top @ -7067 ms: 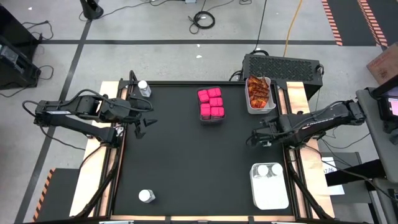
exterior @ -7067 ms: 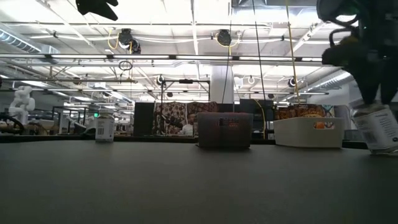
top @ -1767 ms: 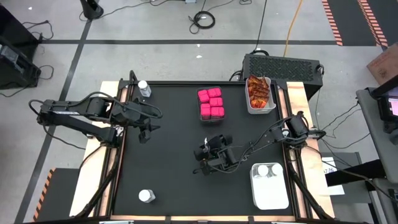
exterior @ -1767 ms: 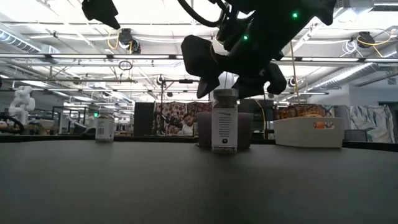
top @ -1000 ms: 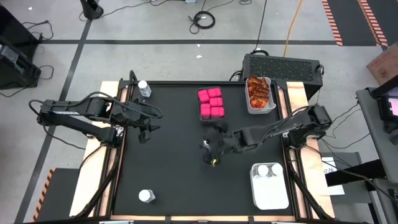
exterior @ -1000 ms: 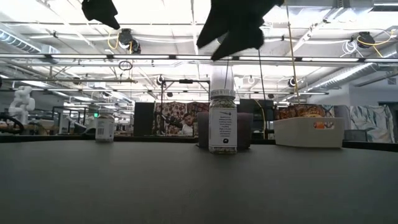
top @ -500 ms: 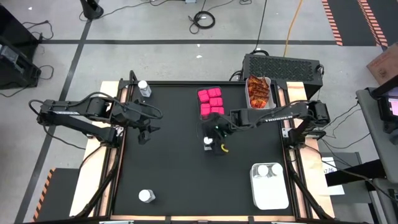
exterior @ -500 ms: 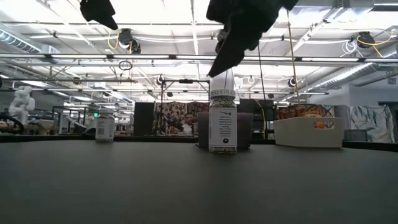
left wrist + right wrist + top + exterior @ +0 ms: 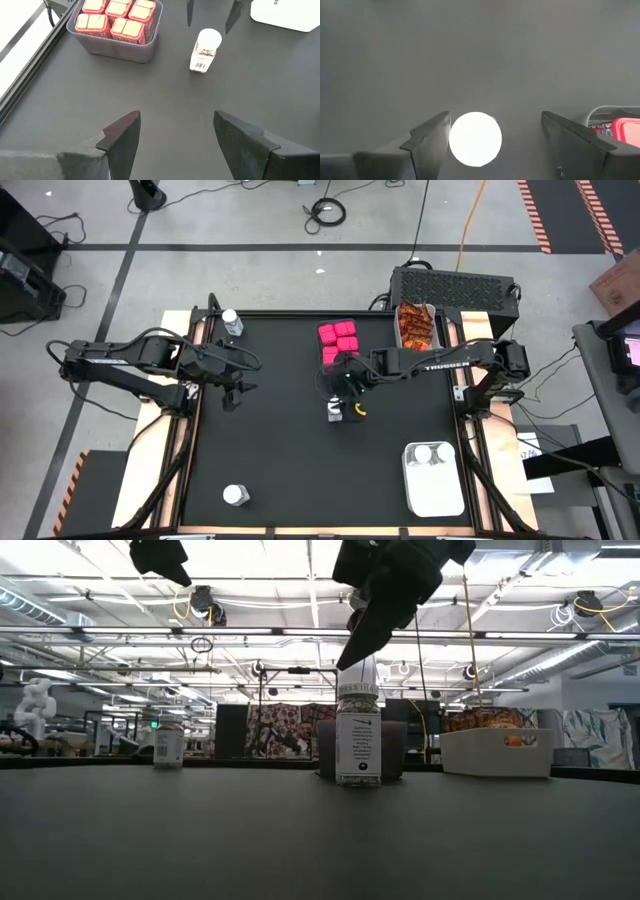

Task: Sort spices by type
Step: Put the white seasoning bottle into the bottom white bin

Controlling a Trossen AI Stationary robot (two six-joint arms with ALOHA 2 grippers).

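Note:
A clear jar with a white lid [image 9: 335, 411] stands upright on its base mid-table, and it also shows in the low view [image 9: 358, 740]. My right gripper [image 9: 343, 392] hovers open just above it, fingers pointing down. In the right wrist view the white lid [image 9: 475, 138] sits between the spread fingers without touching them. My left gripper [image 9: 232, 390] waits open over the table's left side. Pink packs [image 9: 340, 345] fill a clear tray. Orange sachets [image 9: 415, 328] lie in a white bin. Two jars [image 9: 432, 452] stand in another white bin.
One jar [image 9: 232, 323] stands at the far left corner and another [image 9: 235, 495] near the left front edge. The white bin [image 9: 435, 495] with the jars sits at the near right. Open black tabletop lies between the middle jar and the left arm.
My right gripper has moved from the table's right side and now hangs above the jar, fingers spread. The jar has moved from the right side and now stands upright mid-table.

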